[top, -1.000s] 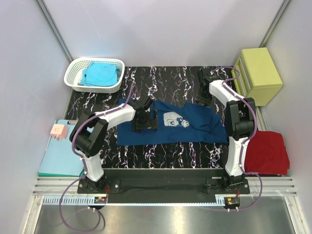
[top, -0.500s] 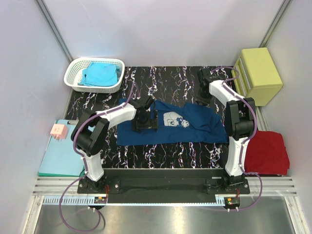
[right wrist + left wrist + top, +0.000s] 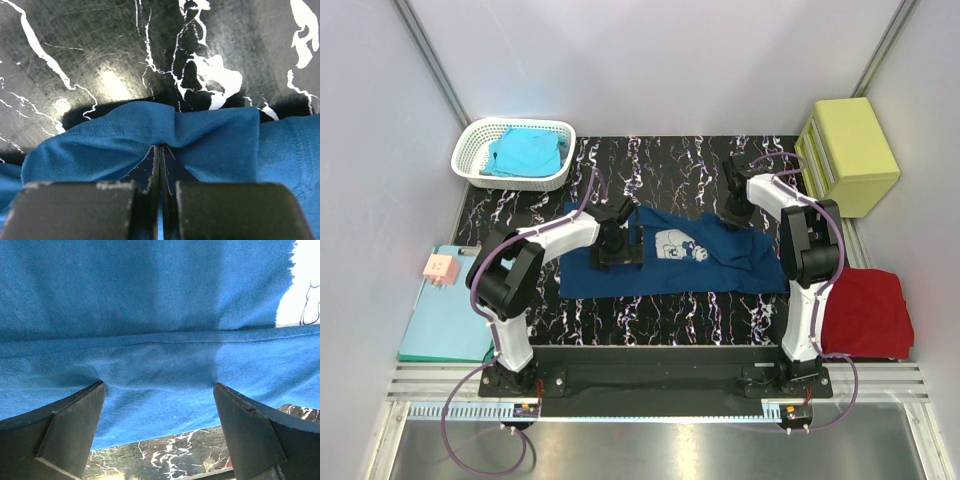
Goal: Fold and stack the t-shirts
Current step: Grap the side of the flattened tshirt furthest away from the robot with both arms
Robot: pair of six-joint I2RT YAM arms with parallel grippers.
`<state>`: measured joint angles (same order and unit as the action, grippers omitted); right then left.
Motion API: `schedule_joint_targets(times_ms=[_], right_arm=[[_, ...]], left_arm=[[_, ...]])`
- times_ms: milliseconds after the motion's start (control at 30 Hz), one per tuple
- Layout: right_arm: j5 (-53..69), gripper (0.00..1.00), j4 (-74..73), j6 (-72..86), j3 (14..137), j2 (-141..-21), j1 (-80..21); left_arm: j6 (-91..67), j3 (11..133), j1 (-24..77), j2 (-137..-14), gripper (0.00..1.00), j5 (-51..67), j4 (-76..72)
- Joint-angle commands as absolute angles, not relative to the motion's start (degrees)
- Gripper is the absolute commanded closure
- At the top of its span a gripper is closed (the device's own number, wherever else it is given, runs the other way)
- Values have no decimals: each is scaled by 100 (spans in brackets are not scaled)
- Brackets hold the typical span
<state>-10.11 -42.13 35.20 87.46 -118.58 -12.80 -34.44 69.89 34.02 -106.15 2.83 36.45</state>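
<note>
Black, white-veined marble tabletop (image 3: 660, 160) runs the width of the booth. The navy blue cotton t-shirt (image 3: 720, 265), with its pale square chest print, lies spread flat on it and passes under both sets of jaws.

I judge the step to be taking hold of the shirt for a fold. To do it well, I'd get both grips seated on the same edge before lifting. Then I'd raise them together and low, so the cloth rolls over rather than drags.

My right gripper (image 3: 159, 150) is pinched fully together on a bunched hem. Fabric puckers to either side of the jaws, with bare marble beyond the tips.

My left gripper (image 3: 160, 405) stands spread wide and clamps nothing. Its tips appear to rest on the cloth, and a seam runs across just ahead of them.
</note>
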Motion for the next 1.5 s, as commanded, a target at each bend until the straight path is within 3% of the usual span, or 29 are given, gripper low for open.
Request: schedule_joint_targets(times_ms=[0,167,500,533,667,767,1000,1200,1433,1467], right_arm=[[-1379,100,-4096,3463,8745,-11339,-1450],[-2179,100,-3964,3358,8771,-10680,-1749],[-2399,100,-4034,3313,9018,-10292,-1775],[-2304,98,-4034,3296,9035,-10388,-1758],[-1803,67,-4454,3261,9386,-11099,-1609],[-1424,55,-4483,3348,9431,-11425,-1564],[-1441,46,-4236,3445,8895,-11487,-1565],[-1424,51,-4122,3463,8657,-11593,-1573],[-1406,82,-4043,3463,8526,-11672,-1564],[-1432,94,-4043,3480,8499,-11654,-1564]], left_arm=[[-3463,6838,3507,-10881,1,615,3463],[-3445,6777,3524,-10854,1,589,3463],[-3436,6785,3524,-10802,1,554,3463],[-3437,6794,3524,-10784,1,562,3463],[-3437,6785,3524,-10784,1,580,3463],[-3437,6706,3525,-10732,1,554,3463],[-3437,6513,3525,-10608,1,527,3445],[-3445,6548,3533,-10626,1,562,3437],[-3428,6539,3533,-10652,1,571,3437],[-3428,6530,3533,-10661,1,571,3445]])
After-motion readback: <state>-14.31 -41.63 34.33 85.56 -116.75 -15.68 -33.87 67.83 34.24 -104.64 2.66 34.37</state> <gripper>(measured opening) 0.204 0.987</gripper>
